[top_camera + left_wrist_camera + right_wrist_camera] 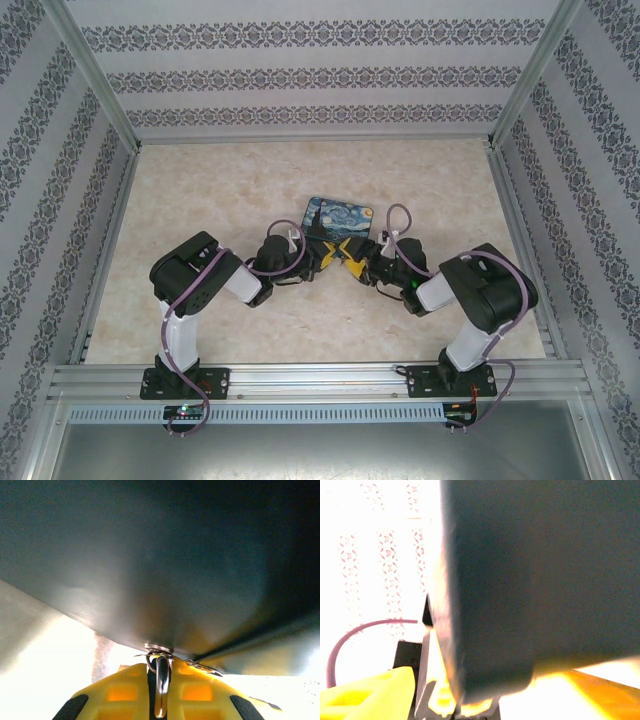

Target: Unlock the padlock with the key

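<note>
Left fingers meet right fingers by tin

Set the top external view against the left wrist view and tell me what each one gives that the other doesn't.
Top external adds: both arms meeting mid-table, the right gripper, and the painted tin just behind the grippers. Left wrist adds: the padlock, its silvery shackle pinched between the yellow fingers, with a dark blurred mass above. Both share: the left gripper.
</note>
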Robot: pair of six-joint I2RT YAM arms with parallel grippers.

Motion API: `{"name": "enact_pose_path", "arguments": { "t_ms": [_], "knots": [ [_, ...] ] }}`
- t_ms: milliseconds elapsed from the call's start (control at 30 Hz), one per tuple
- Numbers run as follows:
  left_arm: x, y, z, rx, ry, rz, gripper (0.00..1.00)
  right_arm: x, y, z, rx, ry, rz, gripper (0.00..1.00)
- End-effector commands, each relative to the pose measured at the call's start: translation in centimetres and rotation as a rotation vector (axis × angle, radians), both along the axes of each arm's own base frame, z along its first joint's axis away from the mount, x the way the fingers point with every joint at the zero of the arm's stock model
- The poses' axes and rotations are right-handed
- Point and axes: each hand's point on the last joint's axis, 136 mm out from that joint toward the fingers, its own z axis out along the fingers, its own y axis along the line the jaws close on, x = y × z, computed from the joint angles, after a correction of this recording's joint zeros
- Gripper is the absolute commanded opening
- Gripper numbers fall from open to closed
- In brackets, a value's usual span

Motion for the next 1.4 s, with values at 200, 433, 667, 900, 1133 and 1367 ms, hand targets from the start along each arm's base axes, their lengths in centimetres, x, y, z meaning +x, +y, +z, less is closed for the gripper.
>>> {"name": "enact_pose_path", "arguments": {
  "t_ms": [200, 433, 667, 900, 1133, 1367],
  "knots": [
    [1.0, -0.4, 0.5, 0.013, -0.048, -0.037, 0.00, -3.4, 0.2, 0.1, -0.083, -0.026, 0.147, 0.68],
    [1.4, -0.4, 0.4, 0.020, -0.027, -0.065, 0.00, -4.2, -1.9, 2.1, -0.556, -0.171, 0.207, 0.63],
    [1.7, -0.4, 0.4, 0.022, -0.020, -0.091, 0.00, -3.1, -3.8, 5.4, -1.080, -0.420, 0.278, 0.61],
    [1.6, -0.4, 0.4, 0.021, -0.016, -0.106, 0.00, -2.6, -1.9, 4.9, -1.412, -0.618, 0.410, 0.55],
    [1.7, -0.5, 0.6, 0.018, -0.017, -0.115, 0.00, -3.1, -0.2, 2.3, -1.530, -0.682, 0.513, 0.47],
    [1.8, -0.6, 0.8, 0.018, -0.020, -0.117, 0.00, -2.7, 0.9, 0.7, -1.541, -0.683, 0.547, 0.35]
  ]
}}
